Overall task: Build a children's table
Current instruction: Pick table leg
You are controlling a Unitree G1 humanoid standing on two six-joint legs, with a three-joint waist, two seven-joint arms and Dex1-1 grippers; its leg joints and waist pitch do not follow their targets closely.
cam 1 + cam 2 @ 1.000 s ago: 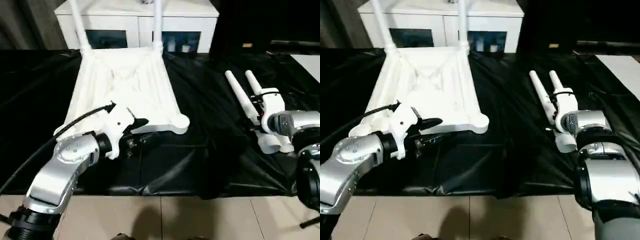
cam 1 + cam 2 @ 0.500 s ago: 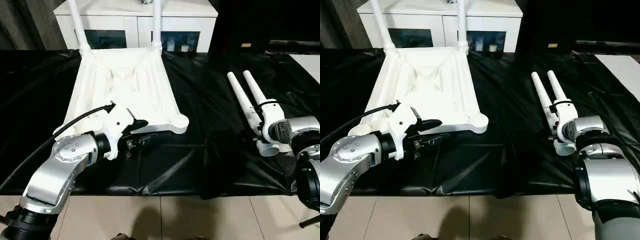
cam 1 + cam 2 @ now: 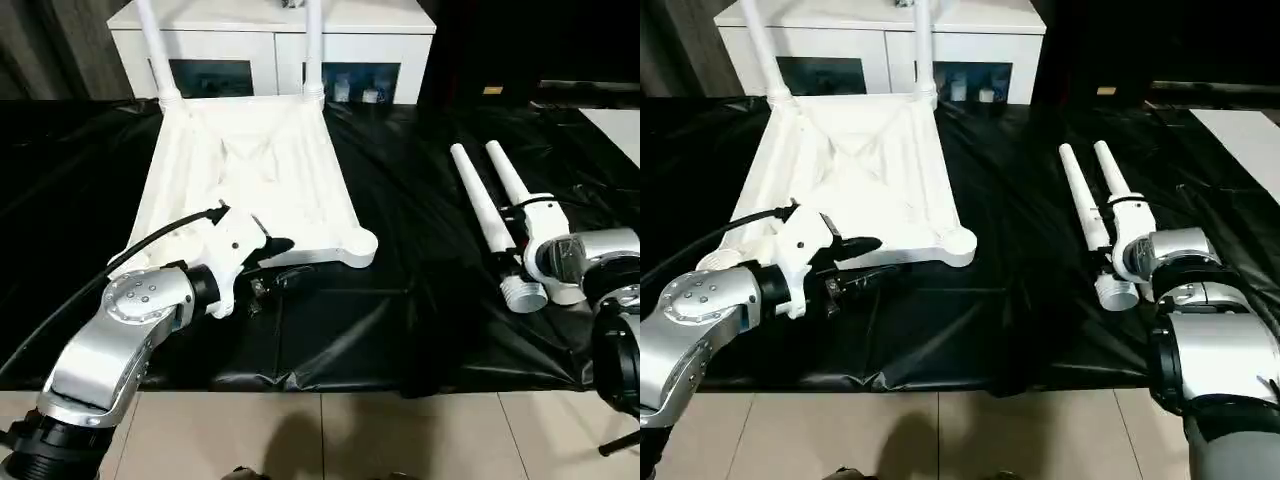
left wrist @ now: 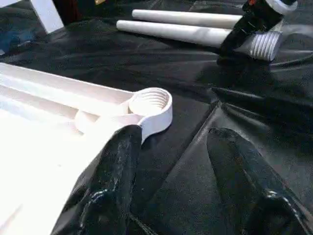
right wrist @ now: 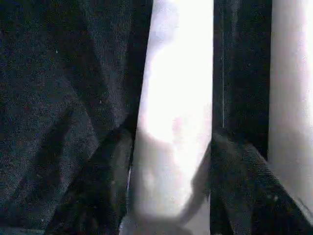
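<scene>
The white tabletop (image 3: pixel 250 180) lies upside down on the black sheet, with two legs (image 3: pixel 314 45) standing upright in its far corners. My left gripper (image 3: pixel 283 260) is open at the tabletop's near edge. One finger (image 4: pixel 120 161) rests against the rim beside the near right corner socket (image 4: pixel 151 103), the other over the sheet. Two loose legs (image 3: pixel 505 170) lie side by side on the right. My right gripper (image 5: pixel 171 137) is shut on the left one (image 3: pixel 478 200), close to its threaded end (image 3: pixel 522 291).
A white cabinet (image 3: pixel 270 40) with dark glass doors stands right behind the tabletop. The black sheet (image 3: pixel 400 320) covers the work surface and ends at the tiled floor (image 3: pixel 350 430) in front. A pale surface (image 3: pixel 620 125) shows at the far right.
My right gripper's fingers have closed in around the left loose leg, and that leg's threaded end has shifted slightly. The left arm and tabletop have stayed put.
</scene>
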